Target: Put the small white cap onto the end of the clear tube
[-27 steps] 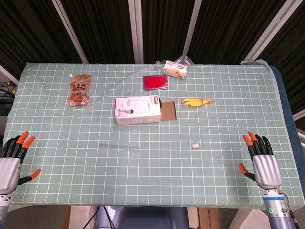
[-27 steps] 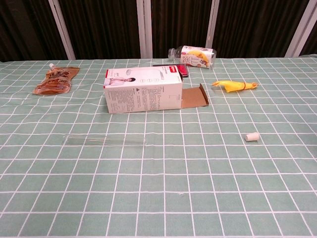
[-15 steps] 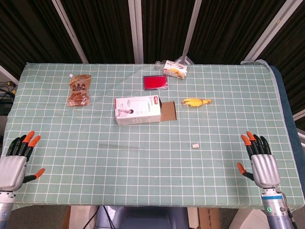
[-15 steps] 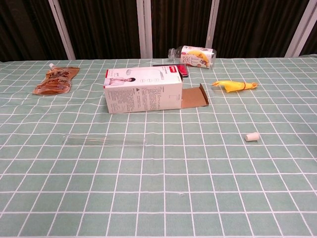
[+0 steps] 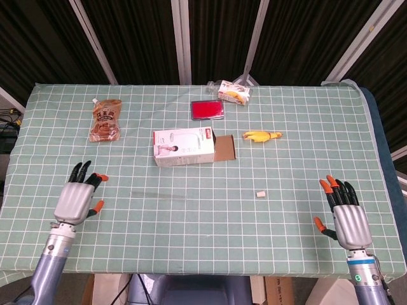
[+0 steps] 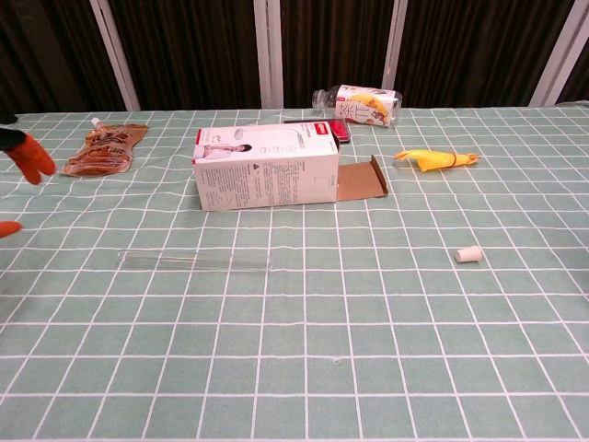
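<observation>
Head view: left hand [image 5: 77, 198] has moved inward toward the clear tube [image 5: 159, 195], fingers spread, empty.

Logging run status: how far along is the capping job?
Nothing done yet. The cap lies loose on the cloth, apart from the tube. Left hand hovers open near the tube's left end; right hand is open, off to the cap's right. Both grasps and the capping remain.

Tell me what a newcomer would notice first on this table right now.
The white box with its flap open lies mid-table, a red pad behind it and a yellow toy to its right. Both hands hover open near the front edge: left hand and right hand. Between them lie the clear tube and the small white cap, apart.
</observation>
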`<action>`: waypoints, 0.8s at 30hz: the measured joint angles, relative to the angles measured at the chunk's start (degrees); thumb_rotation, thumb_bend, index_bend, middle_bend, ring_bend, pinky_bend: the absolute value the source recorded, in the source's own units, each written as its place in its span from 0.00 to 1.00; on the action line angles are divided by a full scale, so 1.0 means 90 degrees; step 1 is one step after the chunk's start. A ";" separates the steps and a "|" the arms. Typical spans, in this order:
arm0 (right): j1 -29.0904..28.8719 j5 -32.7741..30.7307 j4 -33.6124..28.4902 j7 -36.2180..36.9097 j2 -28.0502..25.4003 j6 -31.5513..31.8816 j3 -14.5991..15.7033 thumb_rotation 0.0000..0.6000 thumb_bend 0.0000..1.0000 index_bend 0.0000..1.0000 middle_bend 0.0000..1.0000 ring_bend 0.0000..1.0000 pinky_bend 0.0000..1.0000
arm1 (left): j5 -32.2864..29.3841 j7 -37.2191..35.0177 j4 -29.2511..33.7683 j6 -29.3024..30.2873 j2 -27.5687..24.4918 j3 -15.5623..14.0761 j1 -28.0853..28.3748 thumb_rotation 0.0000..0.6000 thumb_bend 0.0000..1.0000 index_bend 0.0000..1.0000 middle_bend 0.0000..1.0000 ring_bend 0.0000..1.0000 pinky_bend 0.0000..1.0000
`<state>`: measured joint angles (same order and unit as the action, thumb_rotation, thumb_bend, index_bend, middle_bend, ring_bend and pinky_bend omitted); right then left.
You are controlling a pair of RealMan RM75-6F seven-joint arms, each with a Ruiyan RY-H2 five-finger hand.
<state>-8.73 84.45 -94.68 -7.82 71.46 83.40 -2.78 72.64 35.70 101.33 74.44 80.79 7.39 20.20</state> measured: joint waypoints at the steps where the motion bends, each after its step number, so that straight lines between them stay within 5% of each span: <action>1: 0.0001 -0.0006 -0.0002 0.0009 -0.0004 -0.0011 -0.0003 1.00 0.32 0.00 0.00 0.00 0.00 | -0.0143 0.0161 -0.0045 -0.0060 0.0152 0.0050 0.0080 1.00 0.38 0.36 0.35 0.04 0.00; 11: 0.0012 -0.0018 -0.0032 0.0072 -0.0028 -0.0071 -0.0030 1.00 0.32 0.00 0.00 0.00 0.00 | -0.1242 0.1423 -0.0857 -0.0391 0.1597 0.0333 0.0786 1.00 0.40 0.39 0.39 0.05 0.00; 24: 0.0023 -0.0041 -0.0069 0.0208 -0.0062 -0.0137 -0.0062 1.00 0.32 0.00 0.00 0.00 0.00 | -0.1748 0.1780 -0.1653 -0.0416 0.2532 0.0413 0.1232 1.00 0.48 0.43 0.41 0.06 0.00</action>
<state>-8.52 84.09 -95.30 -5.94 70.90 82.16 -3.34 56.91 51.72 86.45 70.69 103.58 11.10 31.29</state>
